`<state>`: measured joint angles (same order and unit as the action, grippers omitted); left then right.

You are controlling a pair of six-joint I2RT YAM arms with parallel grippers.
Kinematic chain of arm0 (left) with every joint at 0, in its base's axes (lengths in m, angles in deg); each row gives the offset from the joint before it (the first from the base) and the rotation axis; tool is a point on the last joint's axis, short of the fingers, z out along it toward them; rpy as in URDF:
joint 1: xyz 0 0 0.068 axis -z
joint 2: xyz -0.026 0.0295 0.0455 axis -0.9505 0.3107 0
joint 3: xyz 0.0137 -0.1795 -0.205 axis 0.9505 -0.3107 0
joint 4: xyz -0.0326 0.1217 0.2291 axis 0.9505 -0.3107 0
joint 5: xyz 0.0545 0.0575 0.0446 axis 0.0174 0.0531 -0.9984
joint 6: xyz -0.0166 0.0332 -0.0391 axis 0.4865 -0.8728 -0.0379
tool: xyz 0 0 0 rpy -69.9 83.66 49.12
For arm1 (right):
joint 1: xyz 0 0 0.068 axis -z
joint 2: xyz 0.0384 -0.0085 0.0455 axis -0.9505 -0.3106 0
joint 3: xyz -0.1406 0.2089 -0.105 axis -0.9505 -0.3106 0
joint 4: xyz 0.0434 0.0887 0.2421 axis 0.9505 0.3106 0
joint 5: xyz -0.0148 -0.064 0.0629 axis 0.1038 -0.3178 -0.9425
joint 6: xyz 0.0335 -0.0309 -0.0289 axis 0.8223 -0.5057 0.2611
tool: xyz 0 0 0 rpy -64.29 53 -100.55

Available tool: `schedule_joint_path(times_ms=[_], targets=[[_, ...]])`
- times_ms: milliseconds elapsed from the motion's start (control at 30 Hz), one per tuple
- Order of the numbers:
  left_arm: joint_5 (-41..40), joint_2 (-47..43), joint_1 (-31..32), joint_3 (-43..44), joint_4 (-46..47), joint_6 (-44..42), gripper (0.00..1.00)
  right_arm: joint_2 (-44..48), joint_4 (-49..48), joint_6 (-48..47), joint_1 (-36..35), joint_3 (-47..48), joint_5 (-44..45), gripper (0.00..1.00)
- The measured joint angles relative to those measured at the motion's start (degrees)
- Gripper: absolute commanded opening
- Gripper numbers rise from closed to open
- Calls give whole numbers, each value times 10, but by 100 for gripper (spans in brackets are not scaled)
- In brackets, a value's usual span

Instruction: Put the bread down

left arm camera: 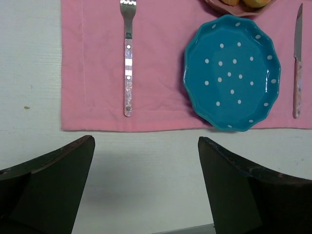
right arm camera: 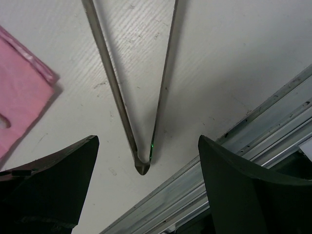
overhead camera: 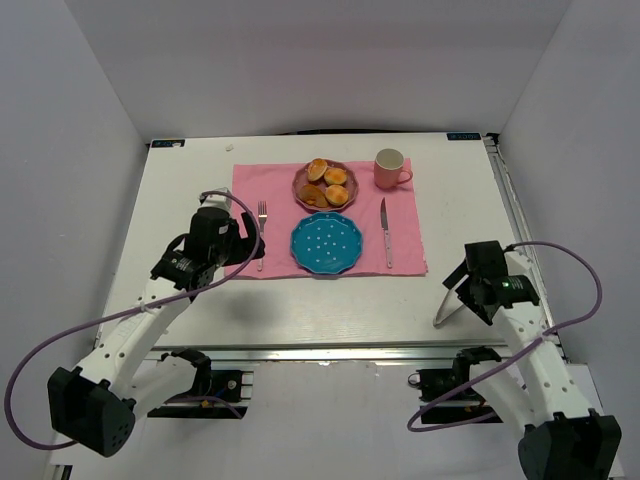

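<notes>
Several bread [overhead camera: 336, 177] pieces piled on pink plate [overhead camera: 297, 187], far ahead-left of right gripper [right arm camera: 146, 140]; jaws spread wide, tongs [right arm camera: 111, 78] straddled below, likely for pickup; left gripper [left arm camera: 146, 141] likewise spread, nothing held, blue plate [left arm camera: 229, 73] to its right.

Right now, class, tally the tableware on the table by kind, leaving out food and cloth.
Plates: 2, the blue plate and the pink plate
Mug: 1
Fork: 1
Knife: 1
Tongs: 1
Total: 6
</notes>
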<state>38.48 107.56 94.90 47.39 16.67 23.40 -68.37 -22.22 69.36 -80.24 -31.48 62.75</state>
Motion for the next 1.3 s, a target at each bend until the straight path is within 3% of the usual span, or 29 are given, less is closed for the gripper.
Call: schedule_joint_path(times_ms=[967, 1300], targets=[[20, 19, 0, -7, 16, -7, 98, -248, -225, -62, 5, -50, 12, 89], [18, 19, 0, -5, 11, -11, 98, -234, -262, -93, 47, -77, -21, 69]])
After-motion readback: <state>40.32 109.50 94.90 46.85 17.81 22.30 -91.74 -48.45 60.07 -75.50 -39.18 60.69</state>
